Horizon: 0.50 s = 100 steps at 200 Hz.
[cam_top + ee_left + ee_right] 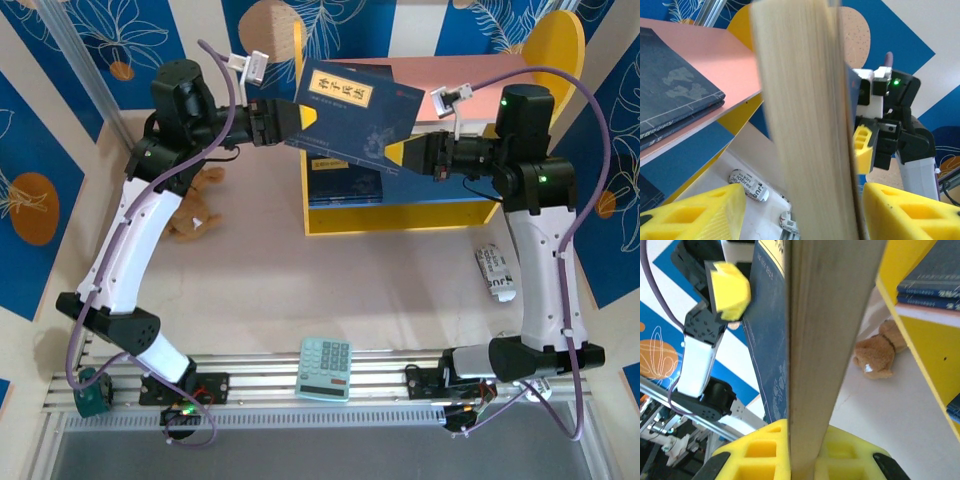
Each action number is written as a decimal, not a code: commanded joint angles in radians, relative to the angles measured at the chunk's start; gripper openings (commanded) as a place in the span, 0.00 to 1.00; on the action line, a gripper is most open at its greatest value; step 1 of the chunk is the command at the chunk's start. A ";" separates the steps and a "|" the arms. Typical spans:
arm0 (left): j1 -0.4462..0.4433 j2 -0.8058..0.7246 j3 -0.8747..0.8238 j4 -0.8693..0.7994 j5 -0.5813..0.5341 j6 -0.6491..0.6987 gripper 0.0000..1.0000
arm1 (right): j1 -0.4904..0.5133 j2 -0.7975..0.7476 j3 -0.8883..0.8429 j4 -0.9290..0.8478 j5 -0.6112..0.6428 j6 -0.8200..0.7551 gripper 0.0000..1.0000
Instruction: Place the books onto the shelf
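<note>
Overhead, the thin navy book (345, 115) hangs tilted above the yellow-sided shelf (400, 218), long axis arm to arm; right jaws clamp its pale page edge, left jaws apart, seemingly loose around it

The left arm (130, 235) and right arm (535, 250) rise and bend inward toward the raised book (350, 110). The right gripper (402, 152) clamps the book's right edge. The left gripper (274, 125) straddles its left edge, jaws apart, one finger clear of the cover.
</note>
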State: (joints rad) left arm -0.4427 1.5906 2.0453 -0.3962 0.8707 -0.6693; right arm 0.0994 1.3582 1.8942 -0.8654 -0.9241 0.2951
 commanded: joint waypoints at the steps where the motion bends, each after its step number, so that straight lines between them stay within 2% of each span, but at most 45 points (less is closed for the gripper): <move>1: 0.013 0.016 0.000 0.087 0.055 -0.046 0.61 | 0.020 0.023 0.049 -0.069 -0.029 -0.062 0.02; 12: 0.014 0.023 0.000 0.111 0.058 -0.070 0.55 | 0.025 0.031 0.058 -0.069 -0.020 -0.055 0.02; 36: 0.014 0.026 -0.029 0.196 0.052 -0.131 0.24 | 0.029 0.038 0.066 -0.033 -0.009 -0.017 0.04; 49: 0.013 0.024 -0.050 0.258 0.047 -0.169 0.13 | 0.027 0.038 0.069 -0.008 0.000 0.005 0.05; 64: 0.013 0.020 -0.068 0.316 0.024 -0.208 0.02 | 0.025 0.039 0.074 0.025 0.012 0.038 0.12; 78: 0.013 0.021 -0.072 0.346 -0.030 -0.245 0.00 | 0.017 0.034 0.072 0.068 0.037 0.082 0.20; 100: 0.015 0.046 -0.031 0.356 -0.134 -0.290 0.00 | -0.033 0.009 0.038 0.197 0.063 0.209 0.44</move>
State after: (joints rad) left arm -0.4370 1.6176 1.9774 -0.1513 0.8593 -0.8764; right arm 0.1066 1.4036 1.9316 -0.8204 -0.8810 0.3649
